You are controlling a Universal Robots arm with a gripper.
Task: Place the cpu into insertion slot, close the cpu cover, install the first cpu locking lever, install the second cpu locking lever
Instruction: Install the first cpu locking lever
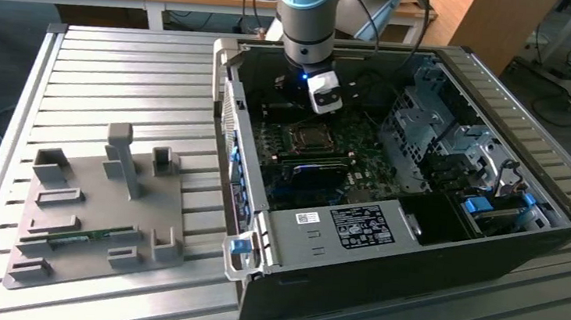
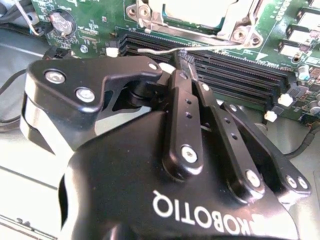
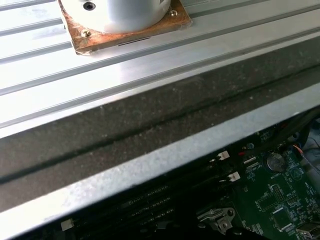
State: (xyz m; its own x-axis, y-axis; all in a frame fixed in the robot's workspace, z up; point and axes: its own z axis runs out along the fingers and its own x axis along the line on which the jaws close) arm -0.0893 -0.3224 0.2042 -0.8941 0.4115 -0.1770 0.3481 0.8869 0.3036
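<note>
Hovering by the gripper point(image 2: 184, 59) fingertips — locking lever point(image 2: 165, 50).

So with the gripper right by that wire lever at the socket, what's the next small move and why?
Probably press the locking lever down and sideways toward its latch. In the second wrist view the gripper has its fingers closed at the lever's wire, the cpu sits under the closed cpu cover, and the lever looks unhooked.
</note>
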